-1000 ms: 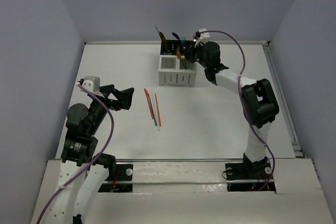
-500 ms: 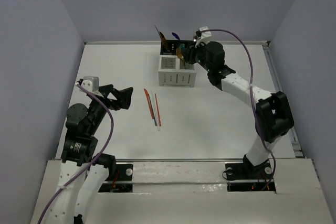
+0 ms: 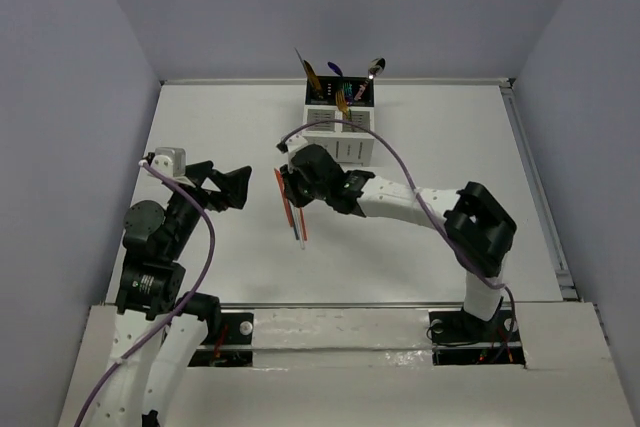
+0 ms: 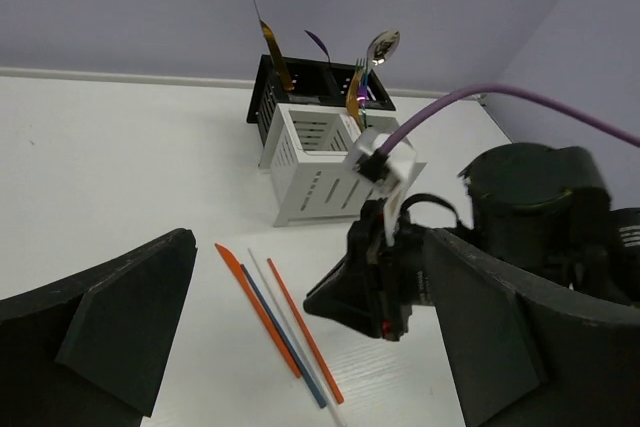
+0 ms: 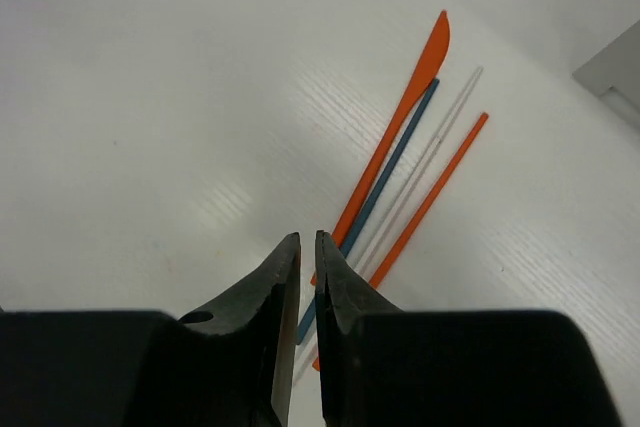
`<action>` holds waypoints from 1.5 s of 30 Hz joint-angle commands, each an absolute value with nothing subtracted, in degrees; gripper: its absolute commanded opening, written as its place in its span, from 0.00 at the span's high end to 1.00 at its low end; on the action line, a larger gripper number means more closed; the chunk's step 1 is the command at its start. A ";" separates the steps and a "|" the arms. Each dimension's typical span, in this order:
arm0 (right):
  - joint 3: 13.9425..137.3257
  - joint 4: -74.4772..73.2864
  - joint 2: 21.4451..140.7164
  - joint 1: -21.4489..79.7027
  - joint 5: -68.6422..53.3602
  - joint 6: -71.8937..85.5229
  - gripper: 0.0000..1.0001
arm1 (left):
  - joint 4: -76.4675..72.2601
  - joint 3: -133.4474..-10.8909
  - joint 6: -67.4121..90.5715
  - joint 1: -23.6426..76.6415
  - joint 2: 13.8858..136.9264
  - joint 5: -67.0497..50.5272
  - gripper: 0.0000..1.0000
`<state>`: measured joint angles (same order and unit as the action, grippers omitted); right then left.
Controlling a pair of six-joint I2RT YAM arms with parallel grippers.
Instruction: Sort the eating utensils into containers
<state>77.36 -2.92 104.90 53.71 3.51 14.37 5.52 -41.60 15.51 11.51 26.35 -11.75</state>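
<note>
Several slim sticks lie side by side on the table (image 3: 292, 209): an orange flat-tipped one (image 5: 395, 137), a blue one (image 5: 385, 182), a pale one (image 5: 430, 147) and an orange-red chopstick (image 5: 440, 177). My right gripper (image 5: 308, 239) hangs just above their near ends, jaws almost together and empty; it also shows in the top view (image 3: 291, 183). My left gripper (image 3: 240, 190) is open and empty, left of the sticks. The white slatted caddy (image 3: 345, 150) at the back holds gold, purple-blue and silver utensils (image 4: 362, 72).
The right arm (image 3: 400, 202) stretches across the table's middle in front of the caddy (image 4: 310, 172). Pale grey-purple walls run along the back and right edges (image 3: 520, 147).
My right gripper has left the caddy and swung forward and left, down over the sticks. A silver spoon now stands in the caddy's right side. The left arm has not moved.
</note>
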 commanded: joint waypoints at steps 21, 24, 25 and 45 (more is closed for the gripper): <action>111.88 -28.74 133.42 55.90 17.67 18.19 0.73 | 2.99 -41.04 15.64 10.63 24.78 -12.74 0.01; 111.53 -28.65 133.42 55.28 17.23 18.28 0.73 | 3.08 -41.04 15.64 10.63 24.78 -13.01 0.01; 111.45 -28.39 133.50 55.28 16.88 18.28 0.73 | 2.90 -41.04 15.64 10.63 24.87 -13.27 0.01; 117.60 -31.02 139.92 54.23 15.12 16.52 0.77 | 2.99 -40.96 15.73 10.63 25.05 -13.71 0.01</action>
<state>115.52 -28.53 137.73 54.70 15.46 17.32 5.50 -41.60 15.53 11.07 25.21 -13.04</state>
